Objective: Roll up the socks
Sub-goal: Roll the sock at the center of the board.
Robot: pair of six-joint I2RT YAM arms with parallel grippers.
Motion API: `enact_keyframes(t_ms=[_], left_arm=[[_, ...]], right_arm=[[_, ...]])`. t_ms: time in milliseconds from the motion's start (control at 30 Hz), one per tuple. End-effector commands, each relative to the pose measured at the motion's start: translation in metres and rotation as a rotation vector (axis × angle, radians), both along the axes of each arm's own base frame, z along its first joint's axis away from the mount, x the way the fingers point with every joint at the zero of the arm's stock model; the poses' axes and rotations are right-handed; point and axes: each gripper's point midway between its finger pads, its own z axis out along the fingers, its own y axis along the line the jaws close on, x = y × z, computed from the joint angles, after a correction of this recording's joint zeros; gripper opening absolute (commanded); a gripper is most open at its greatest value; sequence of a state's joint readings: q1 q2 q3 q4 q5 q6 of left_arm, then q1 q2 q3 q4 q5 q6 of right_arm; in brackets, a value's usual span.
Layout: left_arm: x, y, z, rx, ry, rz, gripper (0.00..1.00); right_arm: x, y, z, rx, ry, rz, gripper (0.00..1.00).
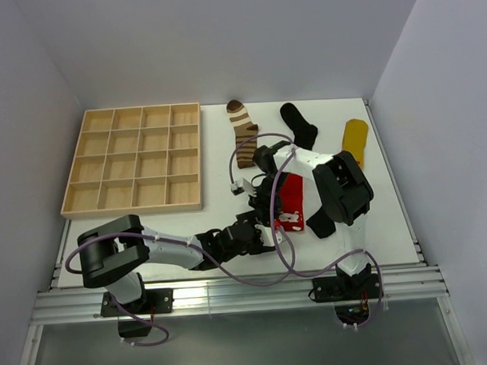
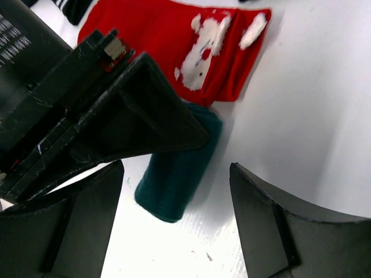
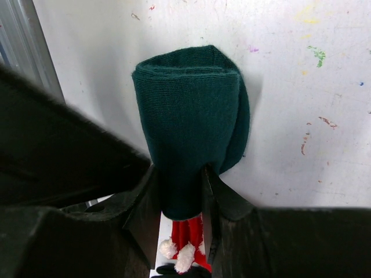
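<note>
Seemingly made one roll: had the right jaws clamped on the dark teal sock (image 3: 191,133) near the counter's (image 1: 216,135) front edge, the left jaws apart around it, and left the red sock (image 2: 156,35), striped sock (image 1: 243,130), black sock (image 1: 299,124) and yellow sock (image 1: 356,138) flat.

I count one wooden tray (image 1: 132,209) with sixteen compartments, six socks (image 1: 242,133) to its right, two arms (image 1: 170,247).
</note>
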State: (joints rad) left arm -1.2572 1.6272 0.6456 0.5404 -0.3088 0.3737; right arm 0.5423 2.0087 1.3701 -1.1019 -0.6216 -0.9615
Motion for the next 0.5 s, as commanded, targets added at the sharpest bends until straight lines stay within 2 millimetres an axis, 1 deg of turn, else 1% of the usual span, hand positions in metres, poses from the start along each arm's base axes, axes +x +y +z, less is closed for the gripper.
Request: enact_keyframes(t_ms=[0, 100, 133, 233, 300, 367, 467], left_arm=[[0.010, -0.012, 0.014, -0.032, -0.030, -0.032, 0.79], [0.011, -0.014, 0.014, -0.048, 0.006, -0.048, 0.78], [0.015, -0.012, 0.015, -0.056, 0.009, -0.041, 0.77], [0.018, -0.013, 0.014, -0.066, 0.033, -0.047, 0.76], [0.014, -0.020, 0.010, -0.061, 0.071, -0.079, 0.76], [0.011, -0.022, 0.000, -0.026, 0.101, -0.095, 0.72], [0.008, -0.023, -0.001, -0.048, 0.143, -0.108, 0.72]], right_arm=[[0.000, -0.015, -0.024, -0.093, 0.013, 0.025, 0.13], [0.000, -0.017, -0.024, -0.097, 0.017, 0.027, 0.13], [0.000, -0.018, -0.024, -0.100, 0.018, 0.027, 0.13], [-0.001, -0.020, -0.025, -0.101, 0.025, 0.024, 0.13], [-0.001, -0.020, -0.026, -0.104, 0.028, 0.026, 0.13], [-0.001, -0.022, -0.026, -0.107, 0.031, 0.026, 0.12], [-0.001, -0.023, -0.026, -0.108, 0.034, 0.023, 0.12]])
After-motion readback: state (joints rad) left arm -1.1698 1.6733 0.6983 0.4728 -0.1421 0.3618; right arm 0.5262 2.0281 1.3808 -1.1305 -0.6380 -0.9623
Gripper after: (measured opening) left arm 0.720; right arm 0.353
